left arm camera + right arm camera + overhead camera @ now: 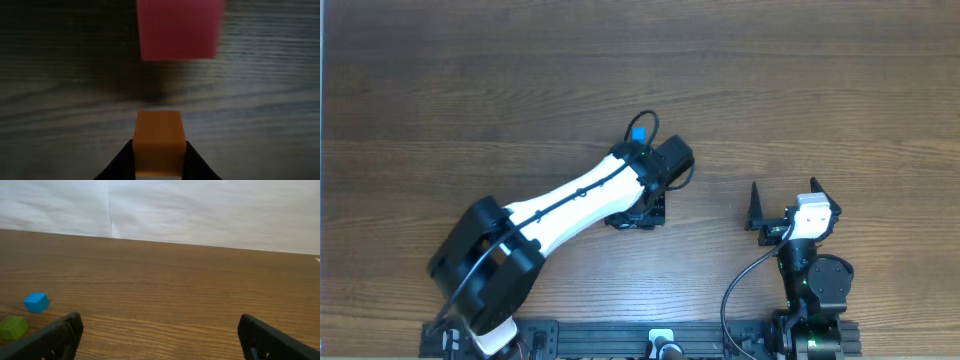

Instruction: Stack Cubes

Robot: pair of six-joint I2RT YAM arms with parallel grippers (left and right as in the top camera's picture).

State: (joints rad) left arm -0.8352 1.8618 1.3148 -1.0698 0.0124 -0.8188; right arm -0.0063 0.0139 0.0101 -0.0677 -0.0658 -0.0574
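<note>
Evidently nothing is stacked yet: the left jaws clamp the orange cube point(159, 137) near the pink cube point(179, 30). The right jaws gape wide; the blue cube point(36, 302) and green cube point(13, 327) wait apart on the table point(175, 280).

Left arm point(570, 200): extended diagonally from its base toward the middle of the top view, wrist pointing down. Left gripper point(159, 155): fingers clamped on opposite sides of an orange cube point(159, 131). Right arm point(807, 270): folded close above its base. Right gripper point(786, 203): fingers spread wide apart.
</note>
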